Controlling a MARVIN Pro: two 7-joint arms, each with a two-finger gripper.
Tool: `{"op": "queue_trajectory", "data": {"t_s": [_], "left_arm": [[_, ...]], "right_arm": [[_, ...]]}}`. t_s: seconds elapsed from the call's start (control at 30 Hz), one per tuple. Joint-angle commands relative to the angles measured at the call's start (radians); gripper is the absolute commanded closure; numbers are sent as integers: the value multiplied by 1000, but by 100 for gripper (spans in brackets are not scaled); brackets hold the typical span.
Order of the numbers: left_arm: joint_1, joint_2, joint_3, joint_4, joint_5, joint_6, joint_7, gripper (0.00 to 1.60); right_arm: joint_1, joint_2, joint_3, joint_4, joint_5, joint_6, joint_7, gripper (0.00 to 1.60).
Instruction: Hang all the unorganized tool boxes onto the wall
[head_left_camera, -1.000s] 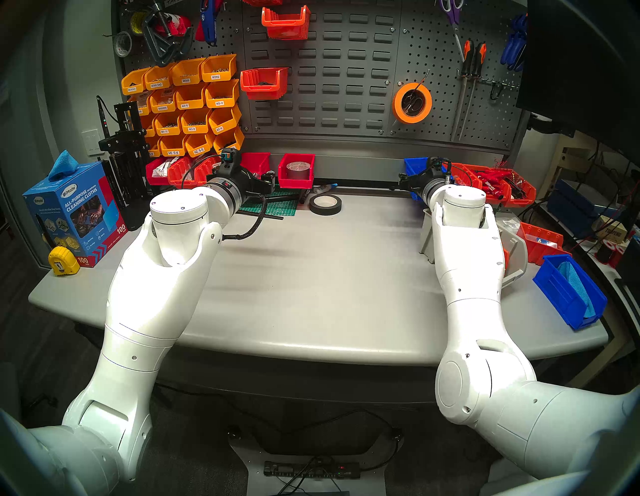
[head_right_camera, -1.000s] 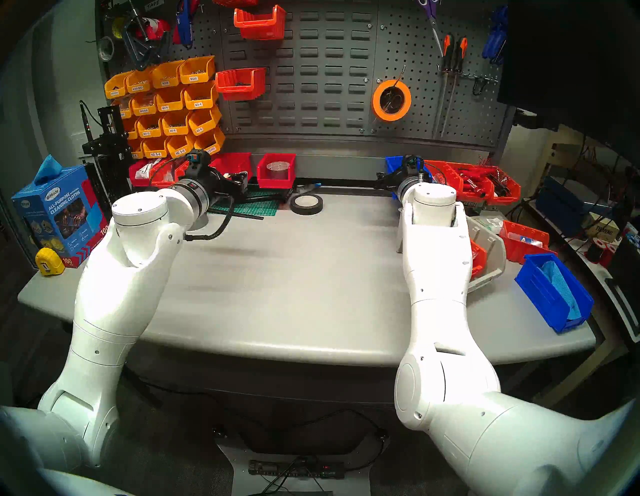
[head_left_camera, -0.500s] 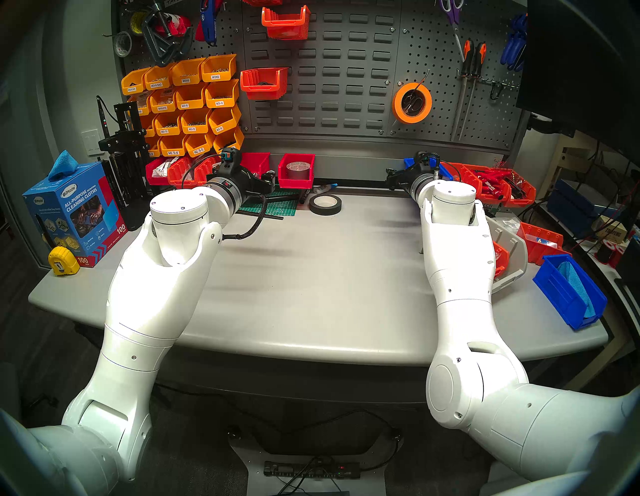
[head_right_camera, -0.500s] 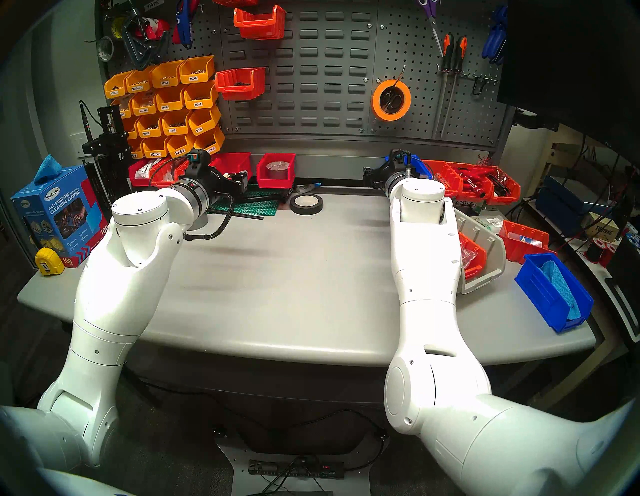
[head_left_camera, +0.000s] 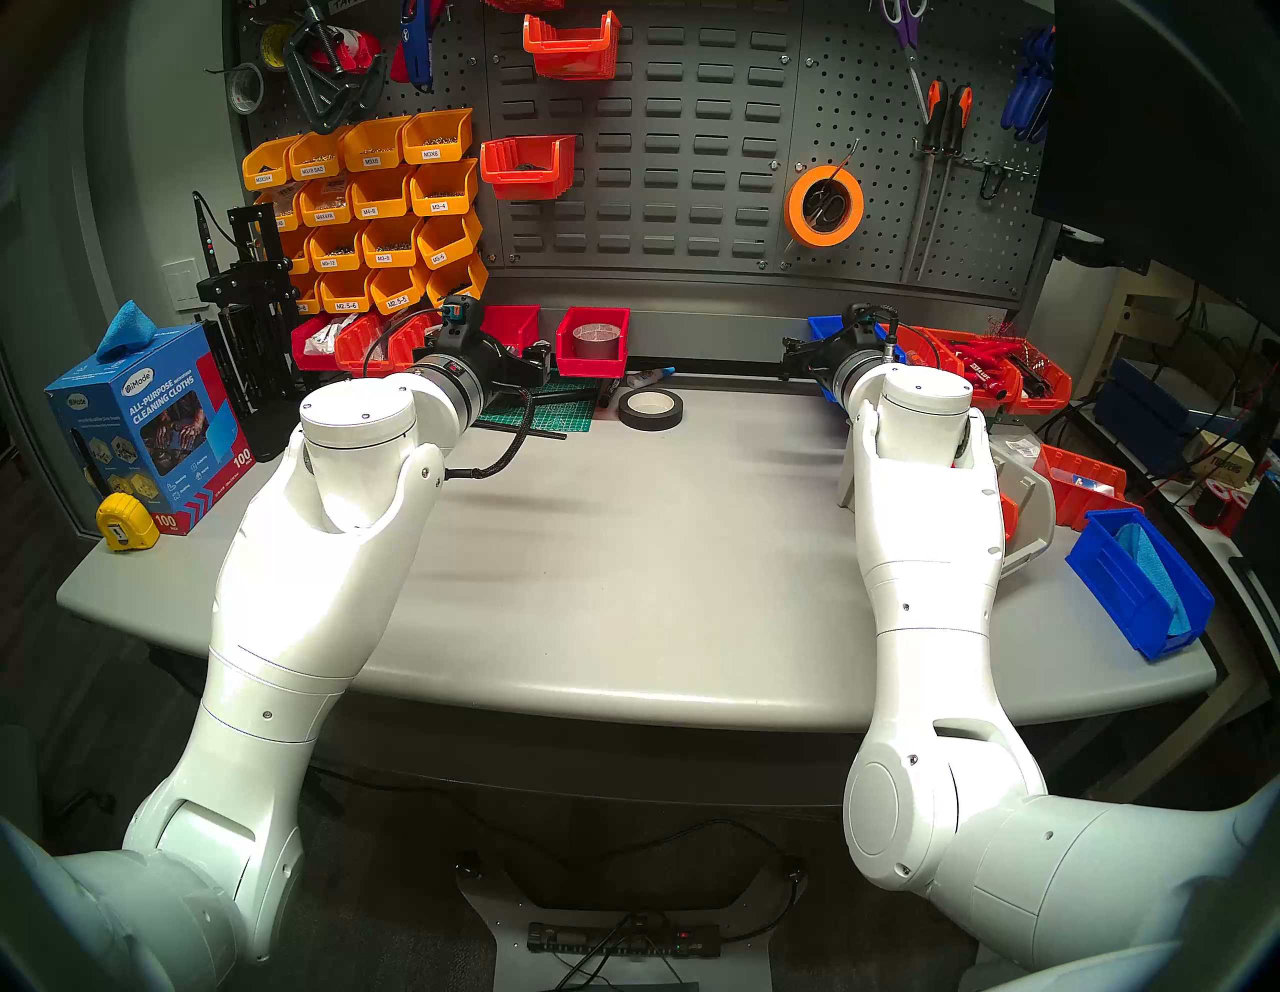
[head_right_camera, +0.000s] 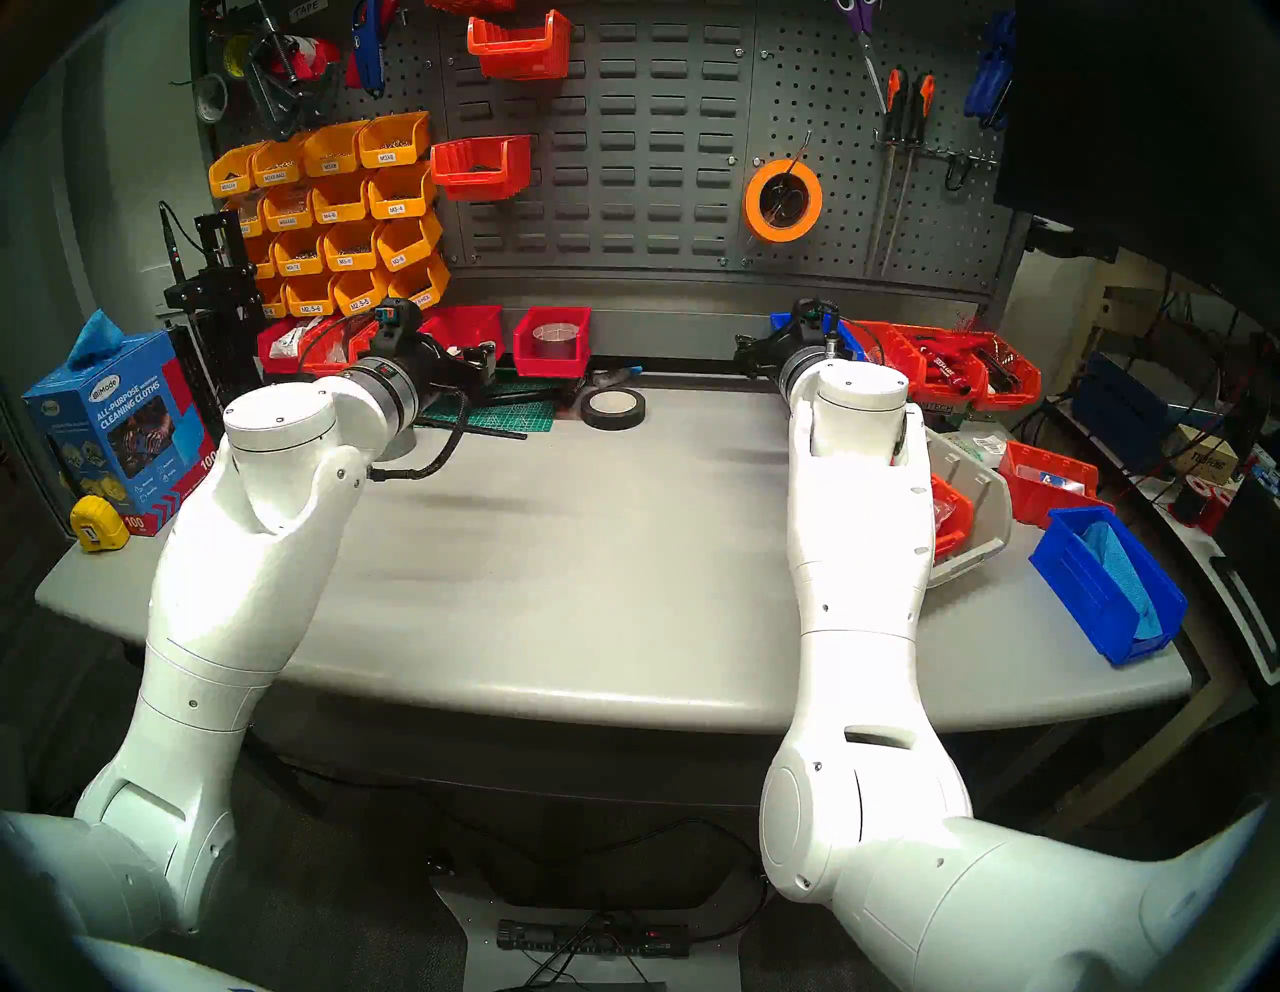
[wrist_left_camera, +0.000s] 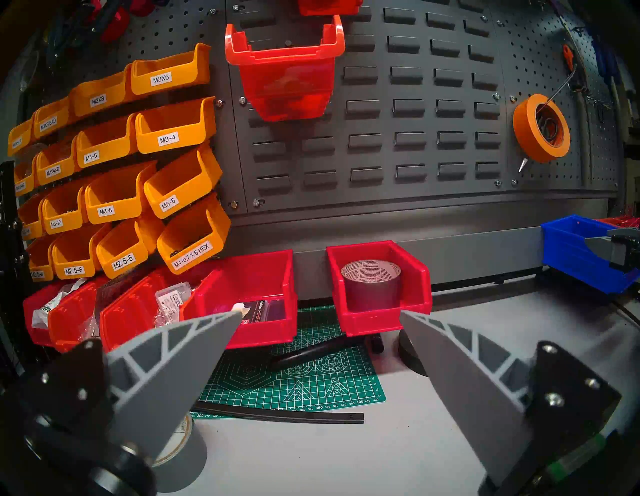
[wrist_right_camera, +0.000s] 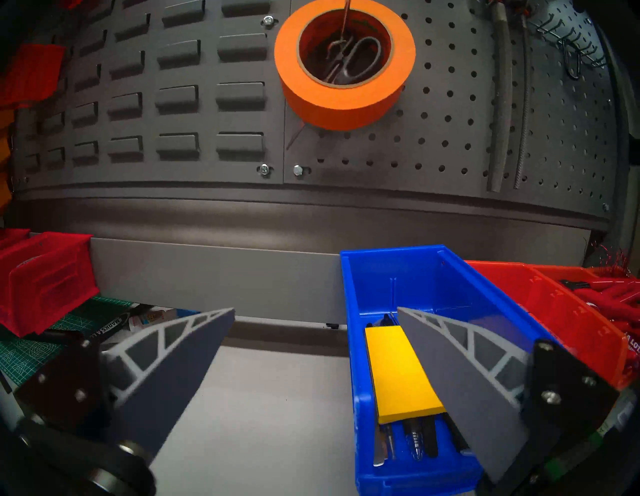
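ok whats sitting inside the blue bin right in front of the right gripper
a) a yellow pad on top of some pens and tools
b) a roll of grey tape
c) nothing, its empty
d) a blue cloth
a: the right wrist view shows a yellow pad lying in the blue bin, with pens and tools poking out from under its near end.

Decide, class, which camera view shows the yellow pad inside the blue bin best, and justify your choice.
The right wrist view: the yellow pad lies in plain sight inside the blue bin, above some tools. The left wrist view shows only that bin's outside at its right edge; in both head views the right arm hides all but its blue corner.
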Motion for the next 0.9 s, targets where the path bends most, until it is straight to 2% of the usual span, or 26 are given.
{"op": "queue_trajectory", "data": {"t_s": [0.0,0.2,0.53,0.87], "left_arm": [[-18,-1,-2,-12,2,-9,-1,0],[-18,-1,-2,-12,1,-9,0,0],[-18,0,-1,-12,-1,-9,1,0],[-17,2,-1,-12,-4,-7,3,0]], "right_arm": [[1,7,-3,-25,-3,-11,3,0],[-15,5,-15,-69,-7,6,6,0],[-95,-17,-32,-228,-3,67,25,0],[-172,-39,-35,-365,-7,90,28,0]]}}
